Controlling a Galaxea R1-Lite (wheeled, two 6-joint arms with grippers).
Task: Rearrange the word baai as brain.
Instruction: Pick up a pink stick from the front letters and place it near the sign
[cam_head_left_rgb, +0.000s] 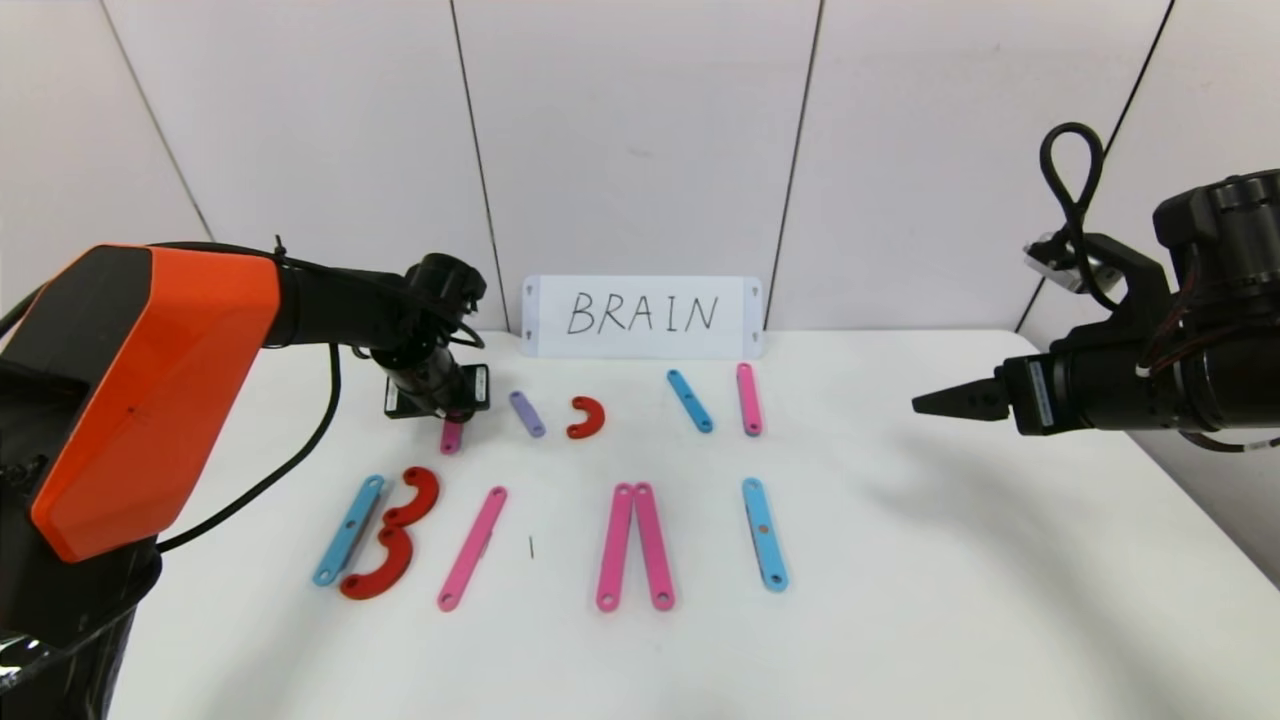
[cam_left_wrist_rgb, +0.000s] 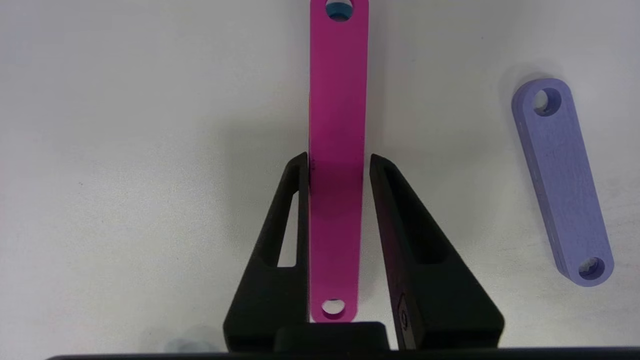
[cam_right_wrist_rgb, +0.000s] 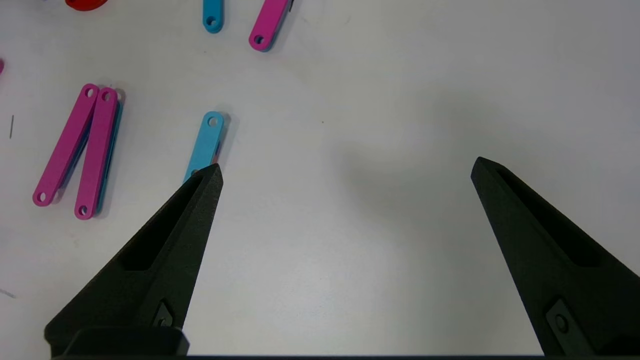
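Note:
The word lies along the front of the white table (cam_head_left_rgb: 900, 560): a light-blue strip (cam_head_left_rgb: 348, 530) with two red arcs (cam_head_left_rgb: 410, 497), a slanted pink strip (cam_head_left_rgb: 472, 548), two pink strips (cam_head_left_rgb: 634, 545) meeting at their far ends, and a light-blue strip (cam_head_left_rgb: 764, 533). At the back left, my left gripper (cam_head_left_rgb: 452, 420) (cam_left_wrist_rgb: 337, 159) points down over a short pink strip (cam_left_wrist_rgb: 337, 100) lying flat on the table. Its jaws straddle the strip: one finger touches an edge, the other stands a thin gap off. My right gripper (cam_head_left_rgb: 925, 404) (cam_right_wrist_rgb: 345, 167) hovers wide open and empty at the right.
Spare pieces lie in a back row: a purple strip (cam_head_left_rgb: 527, 414) (cam_left_wrist_rgb: 562, 180), a small red arc (cam_head_left_rgb: 586, 417), a light-blue strip (cam_head_left_rgb: 690, 400) and a pink strip (cam_head_left_rgb: 749, 398). A white card (cam_head_left_rgb: 643, 316) reading BRAIN leans on the wall.

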